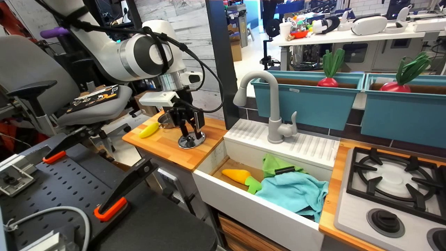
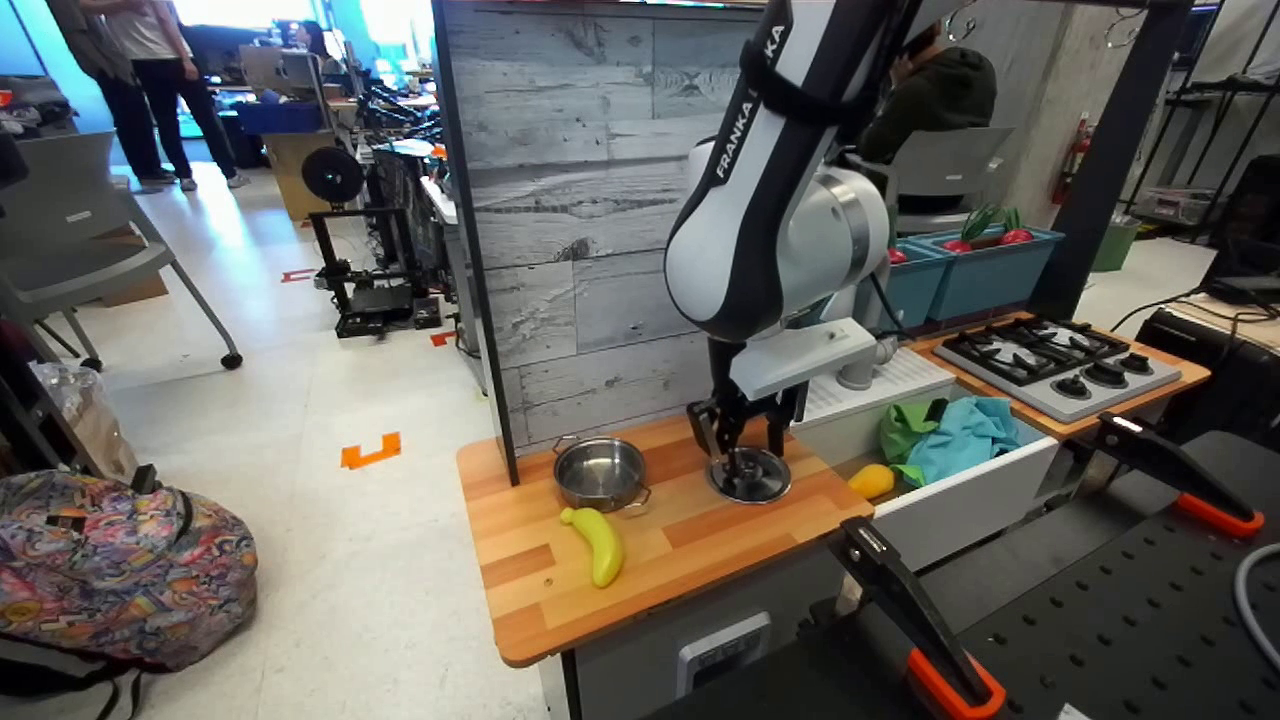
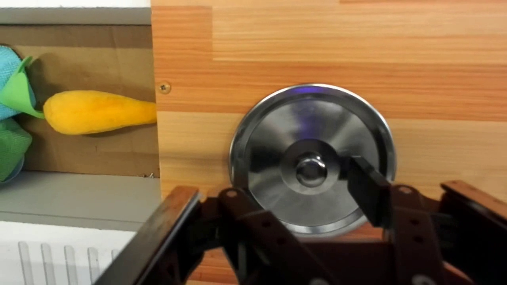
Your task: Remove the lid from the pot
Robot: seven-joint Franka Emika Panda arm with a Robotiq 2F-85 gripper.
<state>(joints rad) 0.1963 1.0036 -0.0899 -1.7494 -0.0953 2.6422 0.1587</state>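
Near but off the pot point(image 2: 600, 474), the lid point(image 3: 309, 138) lay beneath the gripper point(image 1: 191, 134), whose fingers point(image 3: 370, 190) stood well apart astride the knob point(image 3: 311, 174), gripping nothing; contact could not be told.

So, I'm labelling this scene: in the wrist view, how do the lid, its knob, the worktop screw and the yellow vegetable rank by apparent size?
1. Lid, even partly covered
2. Yellow vegetable
3. Knob
4. Screw
The vegetable lies lower, in the sink, so distance probably makes it look smaller.
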